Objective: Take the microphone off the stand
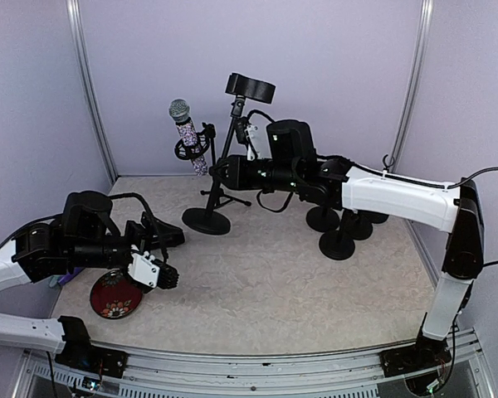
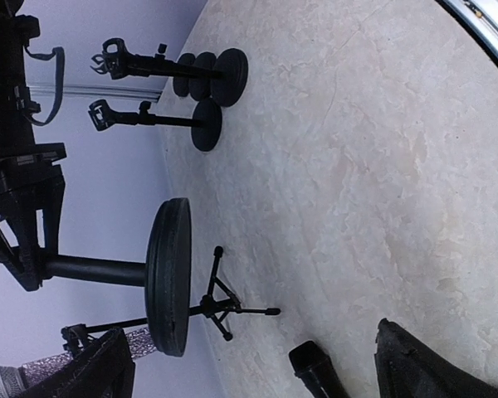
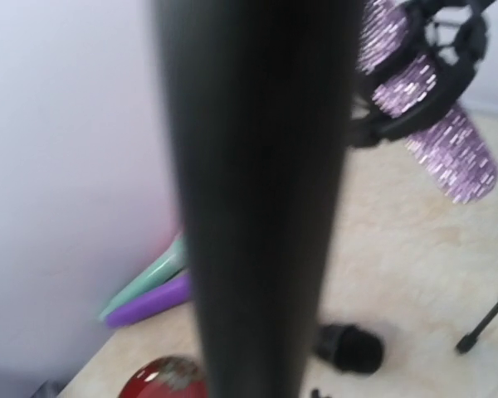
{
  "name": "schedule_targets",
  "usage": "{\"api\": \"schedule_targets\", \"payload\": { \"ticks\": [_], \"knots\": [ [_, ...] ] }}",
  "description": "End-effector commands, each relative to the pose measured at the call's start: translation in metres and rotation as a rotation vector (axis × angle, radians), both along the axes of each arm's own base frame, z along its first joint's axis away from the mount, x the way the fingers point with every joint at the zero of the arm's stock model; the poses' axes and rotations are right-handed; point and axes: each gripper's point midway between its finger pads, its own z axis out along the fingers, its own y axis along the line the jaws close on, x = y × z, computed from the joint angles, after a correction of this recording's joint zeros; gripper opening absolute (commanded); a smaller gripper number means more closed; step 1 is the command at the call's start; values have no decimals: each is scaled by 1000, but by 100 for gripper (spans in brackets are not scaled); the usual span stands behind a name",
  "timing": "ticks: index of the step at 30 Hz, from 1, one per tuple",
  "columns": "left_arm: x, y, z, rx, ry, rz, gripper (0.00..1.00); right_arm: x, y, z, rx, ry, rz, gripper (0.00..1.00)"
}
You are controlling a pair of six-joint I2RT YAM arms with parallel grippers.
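Note:
The glittery purple-silver microphone (image 1: 187,133) sits tilted in the clip of a black tripod stand (image 1: 229,141). It also shows in the right wrist view (image 3: 436,124) and at the lower left of the left wrist view (image 2: 33,369). My right gripper (image 1: 220,172) is at the pole of a round-based stand and looks shut on it. The pole fills the right wrist view and hides the fingers. My left gripper (image 1: 173,254) is open and empty raised over the table, well in front and left of the stand. Its fingers (image 2: 432,365) frame a black object on the table.
The microphone's small black tripod (image 1: 222,196) stands beside the round-based stand. Several other round-based stands (image 1: 338,243) cluster at the back right. A red plate (image 1: 114,294) lies under the left arm. Purple (image 3: 145,303) and teal (image 3: 149,274) sticks lie by the left wall.

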Motion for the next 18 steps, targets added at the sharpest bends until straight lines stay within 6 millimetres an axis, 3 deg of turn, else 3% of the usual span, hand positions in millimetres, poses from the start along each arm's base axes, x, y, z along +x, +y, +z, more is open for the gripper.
{"api": "schedule_targets", "payload": {
  "ticks": [1,5,10,16,18],
  "knots": [
    [17,-16,35,-88,-152,19,96,-25,-12,45,65,57,80,0],
    [19,-24,54,-150,-189,11,93,-27,-16,39,30,129,92,0],
    [6,-30,33,-69,-136,-49,88,-28,-23,53,61,186,106,0],
    [10,-45,39,-119,-70,-30,73,-31,-22,76,89,178,118,0],
    [16,-49,42,-135,-88,-12,68,-31,-20,75,94,170,121,0]
  ]
}}
